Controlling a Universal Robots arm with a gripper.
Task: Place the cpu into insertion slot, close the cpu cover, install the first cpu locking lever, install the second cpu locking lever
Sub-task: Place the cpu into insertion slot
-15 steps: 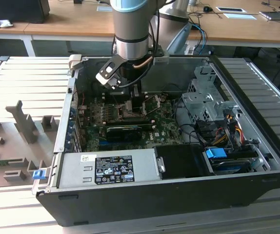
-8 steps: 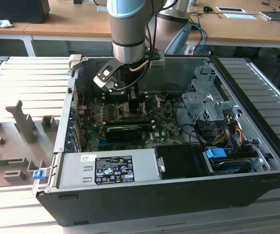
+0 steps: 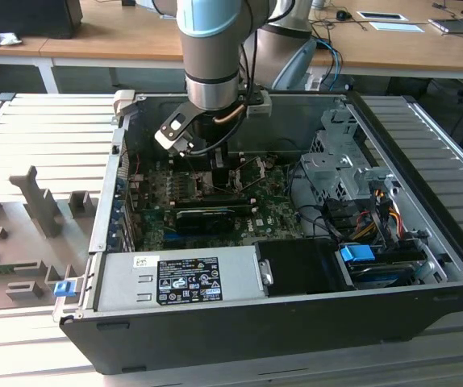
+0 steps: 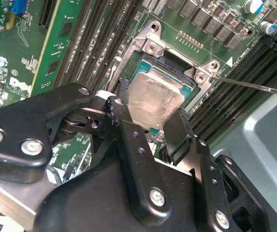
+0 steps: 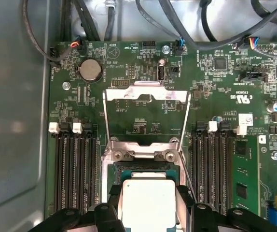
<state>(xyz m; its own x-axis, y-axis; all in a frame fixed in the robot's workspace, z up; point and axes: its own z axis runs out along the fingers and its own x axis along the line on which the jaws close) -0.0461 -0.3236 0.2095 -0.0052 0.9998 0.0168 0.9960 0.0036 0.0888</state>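
My gripper [image 4: 148, 108] reaches down into the open computer case [image 3: 425, 266] over the green motherboard [image 3: 272, 214]. Its two black fingers [image 4: 124, 123] are shut on opposite edges of the cpu [image 4: 153, 94], a flat square chip with a silvery top. The cpu [image 5: 148, 200] lies level in or just above the insertion slot [image 4: 174, 60]; I cannot tell whether it is seated. The slot's dark rim and grey metal bracket [image 5: 143, 153] show around it. The cpu cover [image 5: 145, 93] is swung open, away from the slot. A thin locking lever [image 4: 254, 86] sticks out beside the slot.
Black memory slots [image 5: 73, 169] flank the socket on both sides. A long black card [image 3: 207, 216] lies just in front of the socket in the exterior view. The power supply [image 3: 179, 278] fills the case's front. A drive cage [image 3: 336, 169] with cables stands at that view's right.
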